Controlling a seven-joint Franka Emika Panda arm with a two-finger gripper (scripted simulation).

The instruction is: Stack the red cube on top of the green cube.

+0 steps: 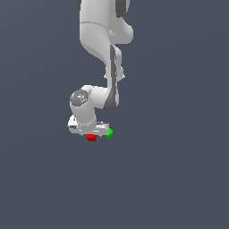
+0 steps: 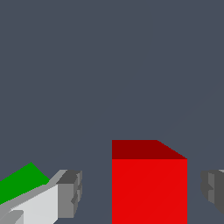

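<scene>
Presently the tool [image 2: 140, 190] stands wide open, its grey fingertips [image 2: 70, 192] on either side of the red cube [image 2: 148, 188] with gaps both sides; nothing gripped. Red cube sits on the dark bench [image 1: 179, 179]. Green cube [image 2: 22, 183] lies just beyond one finger, close beside, partly hidden by it. White arm [image 1: 100, 40] rises above.

1. Your exterior view looks down from high up, far off, taking in part of the arm [image 1: 100, 58].
2. Your wrist view sits very close, looking between the fingertips [image 2: 70, 192].
3. Both views share the red cube [image 1: 91, 137] [image 2: 149, 188] and green cube [image 1: 109, 133] [image 2: 19, 183].
</scene>
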